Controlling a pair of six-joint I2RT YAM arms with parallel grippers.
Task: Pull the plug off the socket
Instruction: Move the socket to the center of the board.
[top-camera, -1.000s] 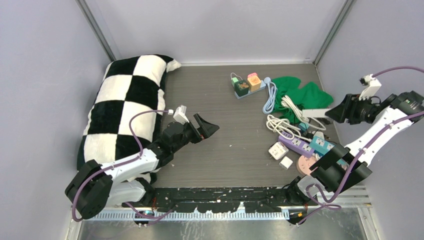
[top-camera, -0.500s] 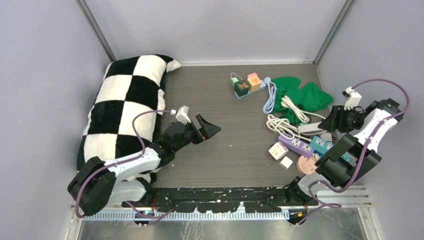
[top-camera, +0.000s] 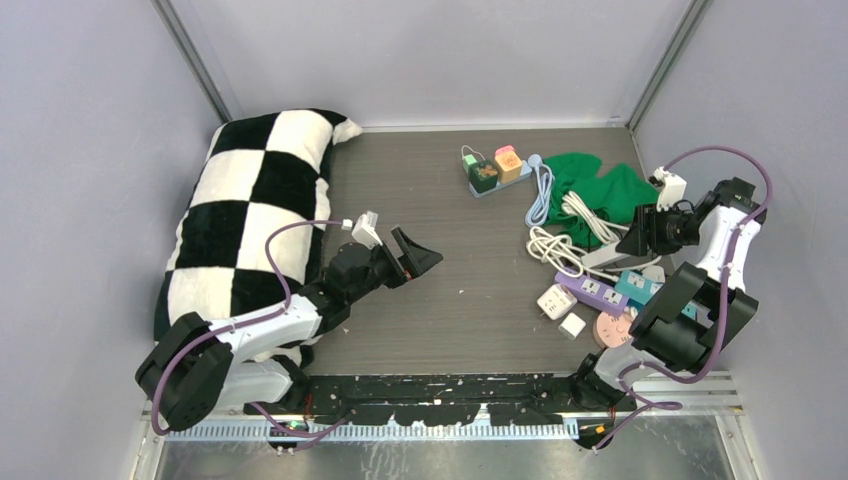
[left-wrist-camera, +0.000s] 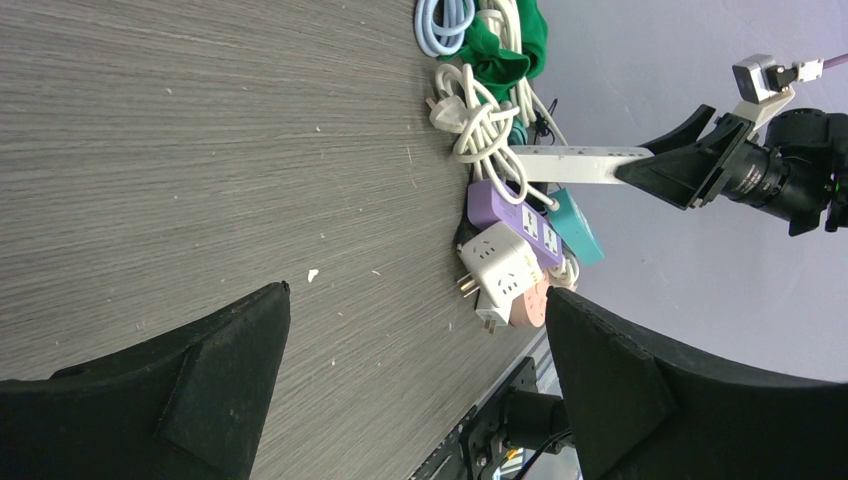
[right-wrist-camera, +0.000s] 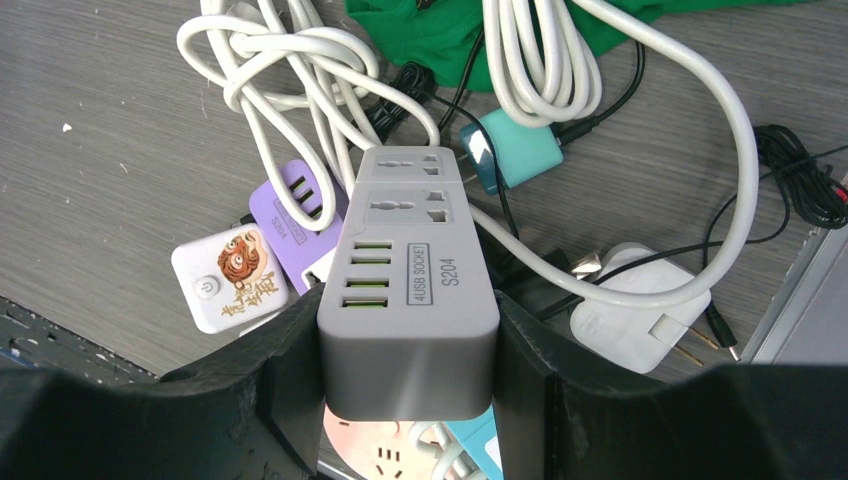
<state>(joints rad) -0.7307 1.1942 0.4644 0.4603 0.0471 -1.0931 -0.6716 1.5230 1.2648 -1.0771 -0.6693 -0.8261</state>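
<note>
Right, nearest the arm bases on the right of the desk (top-camera: 470, 300): a pink round strip (top-camera: 610, 328), a white cube adapter (top-camera: 557, 300) and a purple strip (top-camera: 593, 292), bunched together. Just behind them the right gripper (right-wrist-camera: 408, 335) was clamped on the grey socket strip (right-wrist-camera: 410, 250), fingers on its two long sides at the USB end. The strip's long axis ran straight out from the gripper, free end pointing toward the coiled white cables (top-camera: 560, 248), outlet face turned up at the wrist camera. A teal plug (right-wrist-camera: 515, 150) sat just beside that free end. Could not tell if the strip rested on the pile or hung above it.

Only the right wrist view showed the four USB ports, two outlets and printed label. From the top the strip was just a pale sliver; the left wrist view caught it side-on as a long pale bar.

Left gripper (top-camera: 420, 255) hovered mid-desk, fingers wide apart, holding nothing, beside the checkered pillow (top-camera: 255, 220). Farther back lay a green cloth (top-camera: 605, 190), then a strip carrying coloured cubes (top-camera: 495, 168), seen only from the top.
</note>
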